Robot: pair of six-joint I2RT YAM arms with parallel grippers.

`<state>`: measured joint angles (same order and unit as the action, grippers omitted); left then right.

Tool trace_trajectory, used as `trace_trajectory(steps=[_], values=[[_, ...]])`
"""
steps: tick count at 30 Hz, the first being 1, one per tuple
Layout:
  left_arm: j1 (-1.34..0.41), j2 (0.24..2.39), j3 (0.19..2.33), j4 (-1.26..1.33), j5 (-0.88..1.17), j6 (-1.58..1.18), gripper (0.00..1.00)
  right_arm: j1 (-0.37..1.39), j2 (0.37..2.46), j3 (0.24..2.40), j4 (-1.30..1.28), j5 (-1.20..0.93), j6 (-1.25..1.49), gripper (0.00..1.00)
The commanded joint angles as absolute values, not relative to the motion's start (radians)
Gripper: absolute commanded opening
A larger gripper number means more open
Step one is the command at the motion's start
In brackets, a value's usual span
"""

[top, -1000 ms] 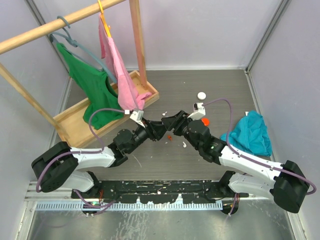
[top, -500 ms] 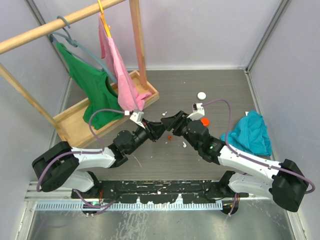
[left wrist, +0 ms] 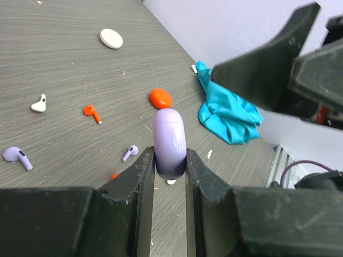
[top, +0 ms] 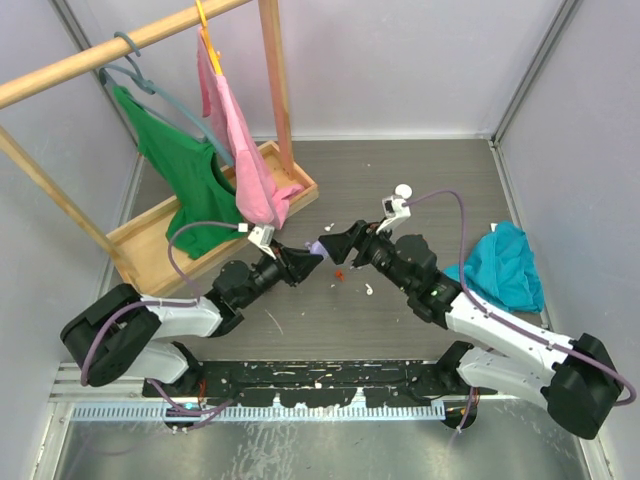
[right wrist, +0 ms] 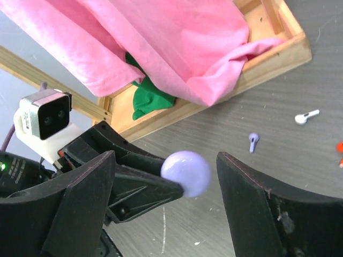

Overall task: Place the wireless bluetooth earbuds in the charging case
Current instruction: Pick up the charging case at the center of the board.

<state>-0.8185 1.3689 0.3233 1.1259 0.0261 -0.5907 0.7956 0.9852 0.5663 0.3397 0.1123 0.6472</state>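
My left gripper (left wrist: 170,163) is shut on a lilac round charging case (left wrist: 170,140), held on edge above the table; its lid looks closed. In the top view the case (top: 314,246) sits between my left gripper (top: 303,259) and my right gripper (top: 338,243). My right gripper (right wrist: 166,160) is open, its jaws wide on either side of the case (right wrist: 186,172) without touching it. Loose earbuds lie on the table: two lilac ones (left wrist: 16,156) (left wrist: 129,153), two white ones (left wrist: 38,104) and two red ones (left wrist: 92,112).
A red round case (left wrist: 161,98) and a white round case (left wrist: 111,38) lie beyond the earbuds. A teal cloth (top: 503,266) lies at the right. A wooden tray (top: 150,235) with a rack holding green and pink garments (top: 240,140) stands at the back left.
The two grippers were pressed together over the table; now my left gripper has drawn back to the left with the lilac case showing, and my right gripper has lifted slightly.
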Motion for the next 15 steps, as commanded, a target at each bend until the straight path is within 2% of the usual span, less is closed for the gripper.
trace_trajectory(steps=[1,7,15], values=[[-0.762,1.311,0.311,1.257,0.210,-0.615,0.15,0.676,0.974,0.579,0.462,-0.226,0.497,0.81],[-0.662,1.278,0.304,1.266,0.374,-0.651,0.14,0.572,1.001,0.585,0.501,-0.579,0.367,0.80],[-0.613,1.161,0.315,1.249,0.525,-0.673,0.14,0.509,1.070,0.591,0.567,-0.829,0.291,0.72]])
